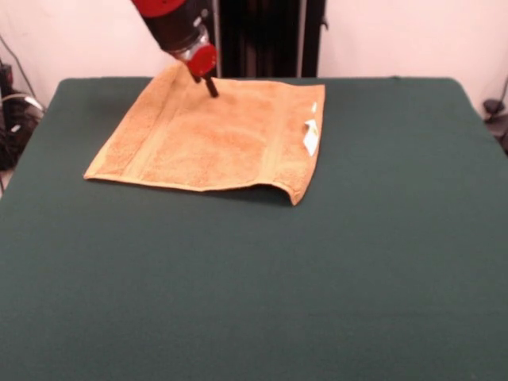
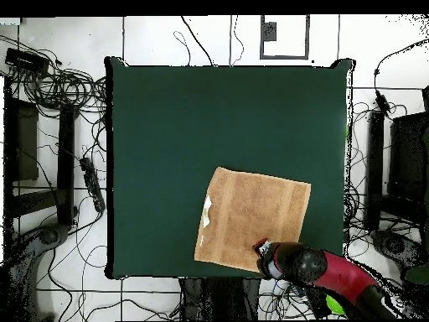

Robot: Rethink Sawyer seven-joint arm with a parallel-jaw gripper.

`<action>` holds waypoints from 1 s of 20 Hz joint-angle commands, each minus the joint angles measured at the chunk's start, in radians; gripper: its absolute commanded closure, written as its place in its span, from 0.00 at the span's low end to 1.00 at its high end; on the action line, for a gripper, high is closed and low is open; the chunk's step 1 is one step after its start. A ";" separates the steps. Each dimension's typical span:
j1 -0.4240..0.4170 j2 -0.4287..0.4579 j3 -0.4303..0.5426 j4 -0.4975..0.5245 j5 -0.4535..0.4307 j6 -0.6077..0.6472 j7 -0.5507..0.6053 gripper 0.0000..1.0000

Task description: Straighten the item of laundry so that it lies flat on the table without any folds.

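Observation:
The orange-tan towel (image 1: 214,135) lies spread on the dark green table (image 1: 262,278), toward the far side in the front view. Its woven bands run near the left and right edges. A small white tag (image 1: 310,136) sits near its right edge. The near right corner (image 1: 290,190) is slightly raised with a shadow under it. In the overhead view the towel (image 2: 251,214) lies near the table's bottom edge, the tag (image 2: 206,212) on its left. My gripper (image 1: 211,87) comes down over the towel's far edge and is open; it also shows in the overhead view (image 2: 262,247).
The red and black arm (image 2: 335,272) reaches in from the lower right of the overhead view. Cables and dark equipment (image 2: 50,168) lie on the floor around the table (image 2: 226,117). The black pedestal (image 1: 270,36) stands behind the table's far edge.

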 commanded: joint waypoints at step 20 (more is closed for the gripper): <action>0.098 0.213 0.178 -0.167 0.121 -0.215 0.078 0.00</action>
